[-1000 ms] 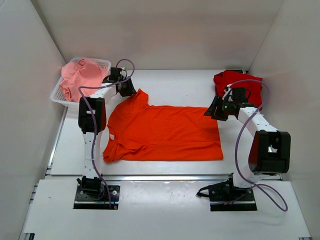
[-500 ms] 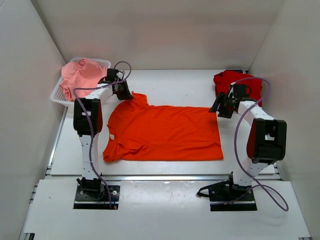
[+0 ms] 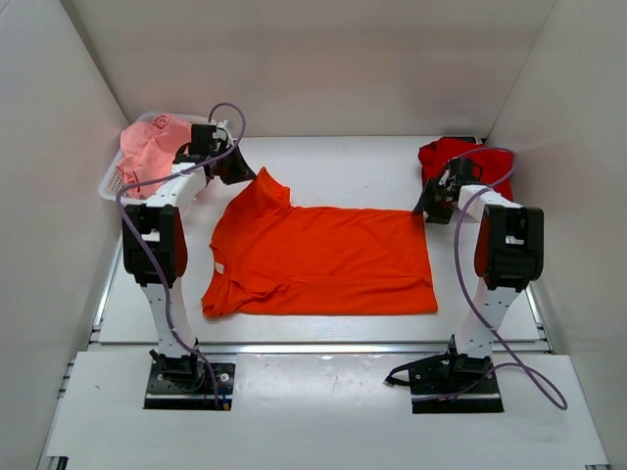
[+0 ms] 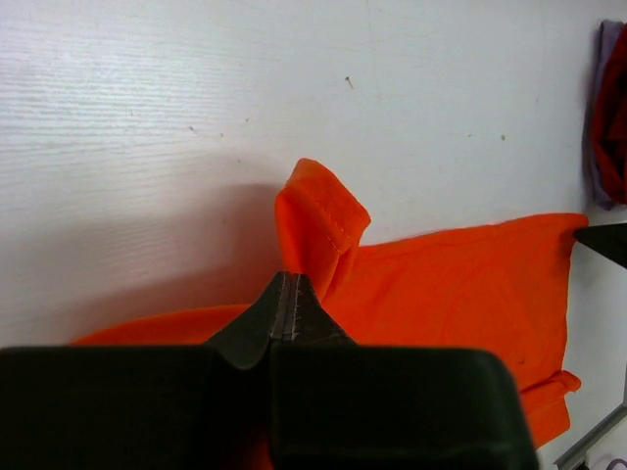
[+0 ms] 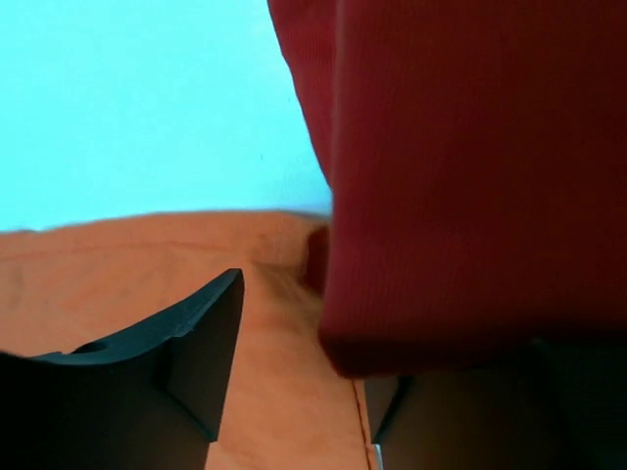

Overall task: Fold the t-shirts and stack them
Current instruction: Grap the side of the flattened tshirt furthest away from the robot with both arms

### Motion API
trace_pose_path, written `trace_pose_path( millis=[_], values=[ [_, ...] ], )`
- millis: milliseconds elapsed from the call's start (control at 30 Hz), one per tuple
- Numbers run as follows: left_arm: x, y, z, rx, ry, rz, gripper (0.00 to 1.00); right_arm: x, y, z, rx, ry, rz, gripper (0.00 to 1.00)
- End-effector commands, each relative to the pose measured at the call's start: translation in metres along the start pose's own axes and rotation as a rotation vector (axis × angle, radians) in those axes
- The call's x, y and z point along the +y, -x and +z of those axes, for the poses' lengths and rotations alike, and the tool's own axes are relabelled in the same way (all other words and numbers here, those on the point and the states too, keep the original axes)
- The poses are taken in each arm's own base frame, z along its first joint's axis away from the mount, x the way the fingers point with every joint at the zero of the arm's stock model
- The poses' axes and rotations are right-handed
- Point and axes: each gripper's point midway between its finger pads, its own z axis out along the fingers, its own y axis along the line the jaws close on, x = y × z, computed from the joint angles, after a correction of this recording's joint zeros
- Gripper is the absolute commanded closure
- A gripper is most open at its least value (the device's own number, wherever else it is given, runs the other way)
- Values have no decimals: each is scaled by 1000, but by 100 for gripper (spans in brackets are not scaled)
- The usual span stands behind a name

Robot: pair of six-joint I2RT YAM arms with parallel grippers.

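Spreading flat across worktop [image 3: 343, 162] centre: orange t-shirt [image 3: 323, 259], far-left sleeve raised in peak. Pink t-shirt [image 3: 152, 147] heaped in basket [image 3: 111, 186], far-left corner. Red t-shirt [image 3: 446, 155] bunched far right. Left claw [image 4: 294, 286] clenched on orange sleeve. Right claw [image 3: 429, 203] released, jaws apart over orange t-shirt's far-right corner, red cloth just beside.

White table [image 3: 333, 162], orange t-shirt [image 3: 323, 259] flat between both jaws, red t-shirt [image 3: 441, 154] bunched just beyond right jaws, white mesh basket [image 3: 111, 189] beside left jaws.
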Motion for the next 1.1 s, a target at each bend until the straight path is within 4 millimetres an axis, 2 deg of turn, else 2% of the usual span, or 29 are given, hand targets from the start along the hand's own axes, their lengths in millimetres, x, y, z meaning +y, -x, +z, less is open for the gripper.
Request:
trace_pose_path(
  millis=[0, 100, 133, 200, 367, 400, 500, 567, 600, 667, 700, 733, 767, 800, 833, 900, 933, 1000, 1067],
  values=[
    [-11, -1, -17, -10, -38, 6, 100, 8, 23, 6, -62, 37, -19, 54],
    [-7, -4, -19, -10, -35, 5, 100, 8, 28, 8, -72, 45, -24, 63],
    [-7, -4, -21, -11, -44, 0, 100, 9, 32, 8, -77, 47, -28, 69],
    [-4, -6, -22, -7, -39, -8, 100, 8, 36, 13, -78, 50, -48, 99],
    [-1, -4, -35, -16, -23, -3, 100, 18, 40, 8, -85, 66, -94, 100],
    [2, -6, -40, -12, -19, -9, 100, 19, 45, 0, -109, 63, -104, 100],
    [4, -7, -57, -21, -14, -4, 100, 27, 45, -15, -141, 108, -110, 100],
    [5, -17, -70, -10, -13, -1, 100, 36, 43, -34, -165, 143, -144, 100],
    [0, -14, -78, -26, -18, 17, 100, 36, 38, -35, -161, 153, -141, 100],
    [1, -31, -88, -4, -9, 16, 100, 43, 32, -52, -169, 175, -166, 100],
    [-4, -29, -97, -22, -18, 39, 100, 40, 24, -52, -157, 180, -163, 100],
    [0, -41, -98, -1, -5, 24, 100, 43, 26, -62, -176, 187, -170, 100],
    [0, -51, -104, 10, -8, 29, 100, 44, 16, -68, -164, 197, -173, 100],
    [-5, -51, -113, -3, -14, 37, 100, 41, 10, -74, -167, 204, -164, 100],
    [-4, -59, -117, 0, -6, 37, 100, 36, -1, -73, -144, 203, -160, 100],
    [2, -79, -123, 25, 9, 33, 100, 33, -9, -85, -160, 212, -166, 100],
    [1, -81, -127, 11, 12, 39, 100, 30, -21, -83, -138, 220, -160, 100],
    [9, -93, -126, 8, 25, 38, 100, 29, -23, -93, -166, 245, -149, 100],
    [14, -98, -119, 15, 43, 43, 100, 27, -29, -92, -160, 245, -148, 100]
  ],
)
